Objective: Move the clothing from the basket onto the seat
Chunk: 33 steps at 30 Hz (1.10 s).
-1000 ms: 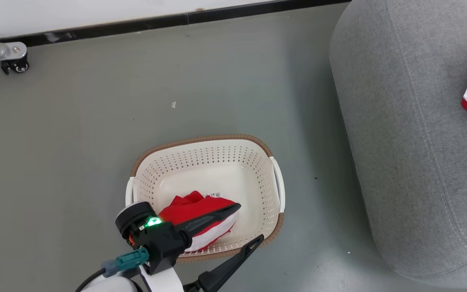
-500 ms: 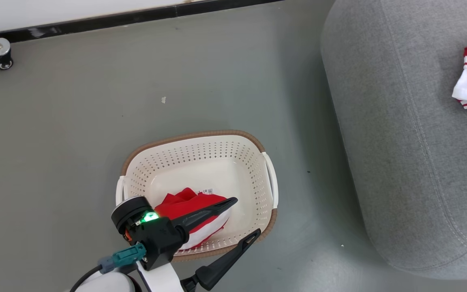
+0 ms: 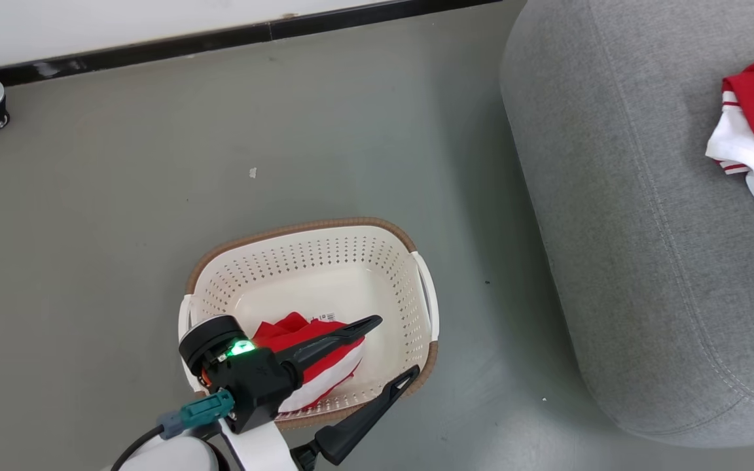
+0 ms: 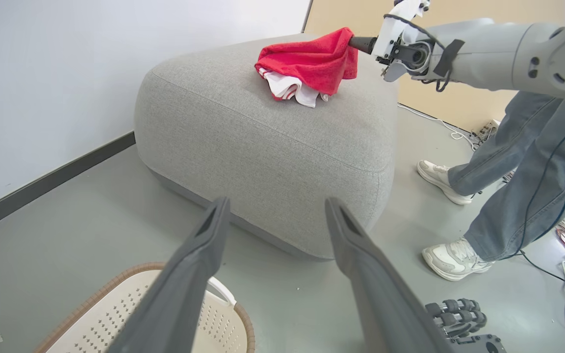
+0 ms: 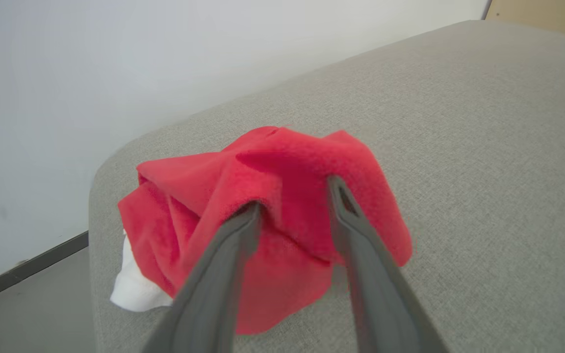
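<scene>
Beside the seat (image 4: 263,132) (left wrist view) stand a person's legs (image 4: 532,196).

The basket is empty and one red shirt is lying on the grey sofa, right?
Not quite. The basket is not empty: the head view shows a red garment lying in it. One red shirt is lying on the grey sofa, as you said.

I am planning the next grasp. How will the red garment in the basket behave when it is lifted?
Probably floppy: the red garment lies crumpled in folds in the basket, so it should sag and hang from the grip. Likely light for its size, being soft cloth.
</scene>
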Tool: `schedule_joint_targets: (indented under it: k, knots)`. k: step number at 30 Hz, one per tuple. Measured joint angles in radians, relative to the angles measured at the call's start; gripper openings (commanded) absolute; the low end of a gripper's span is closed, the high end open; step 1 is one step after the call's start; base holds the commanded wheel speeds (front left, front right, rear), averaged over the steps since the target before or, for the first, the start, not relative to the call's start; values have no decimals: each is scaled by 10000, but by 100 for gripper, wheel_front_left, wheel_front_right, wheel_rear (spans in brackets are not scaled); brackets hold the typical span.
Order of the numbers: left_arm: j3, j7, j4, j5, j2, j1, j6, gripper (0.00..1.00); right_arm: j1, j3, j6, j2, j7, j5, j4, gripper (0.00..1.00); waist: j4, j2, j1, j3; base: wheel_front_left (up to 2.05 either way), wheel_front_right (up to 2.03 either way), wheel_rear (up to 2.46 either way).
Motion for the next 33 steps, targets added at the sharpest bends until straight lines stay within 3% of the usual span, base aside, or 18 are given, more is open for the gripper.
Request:
schedule_joint_targets:
  k: [17, 33]
  knots:
    - [36, -397, 391, -92, -267, 9, -59, 100, 1329, 337, 0, 443, 0, -297, -844, 100, -299, 0, 0, -536, 0, 0, 0]
    - [384, -915, 1133, -533, -267, 527, 159, 100, 3045, 1103, 0, 1586, 0, -616, -3386, 100, -608, 0, 0, -1224, 0, 0, 0]
